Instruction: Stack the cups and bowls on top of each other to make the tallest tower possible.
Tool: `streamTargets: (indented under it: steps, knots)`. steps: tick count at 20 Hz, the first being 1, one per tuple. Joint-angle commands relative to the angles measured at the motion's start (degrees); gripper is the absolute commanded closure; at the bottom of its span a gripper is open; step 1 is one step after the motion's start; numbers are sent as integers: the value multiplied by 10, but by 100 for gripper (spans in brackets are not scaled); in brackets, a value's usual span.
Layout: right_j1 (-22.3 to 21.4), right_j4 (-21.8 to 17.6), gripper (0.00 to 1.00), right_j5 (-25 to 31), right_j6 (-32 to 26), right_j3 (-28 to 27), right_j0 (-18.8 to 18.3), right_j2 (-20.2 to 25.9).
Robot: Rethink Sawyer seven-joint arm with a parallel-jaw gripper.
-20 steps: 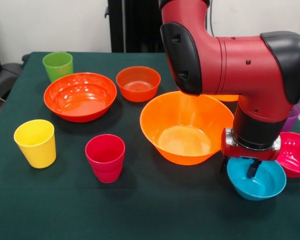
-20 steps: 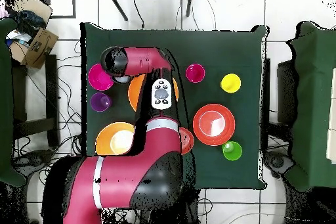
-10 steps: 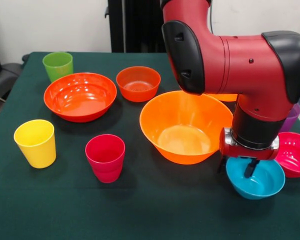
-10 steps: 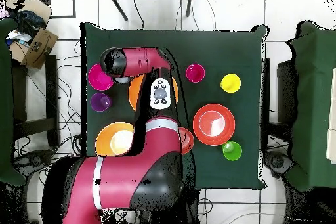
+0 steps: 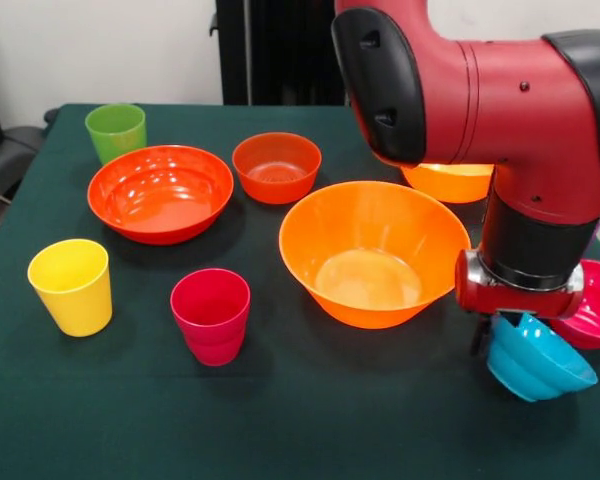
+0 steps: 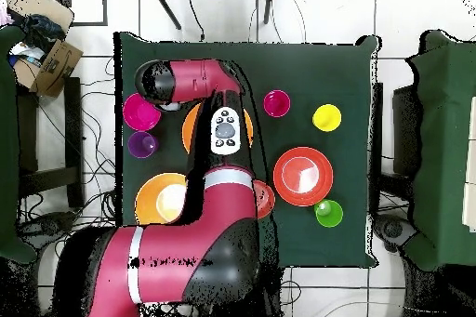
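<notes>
Robotics lab, red robot arm (image 6: 177, 239) at green-clothed table (image 6: 353, 211), loose cables (image 6: 93, 146) across tiled floor (image 6: 325, 6), cardboard box (image 6: 58, 60)

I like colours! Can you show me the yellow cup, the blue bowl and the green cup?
yellow cup (image 5: 70, 287), front view, on its side wall.
blue bowl (image 5: 535, 368), front view, on its tilted outer wall.
green cup (image 5: 115, 133), front view, on its side wall.

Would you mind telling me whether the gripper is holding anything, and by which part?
Yes: the gripper holds the small glossy blue plastic bowl by its rim on the side nearest the large orange bowl, lifted and tilted.
</notes>
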Motion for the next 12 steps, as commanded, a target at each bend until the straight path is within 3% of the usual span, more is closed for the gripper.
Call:
streamTargets:
  steps: [1, 12]
  knots:
    - [33, -67, 100, -37, -112, 67, -16, 51]
    - [-67, -28, 100, -1, -83, 139, -28, 70]
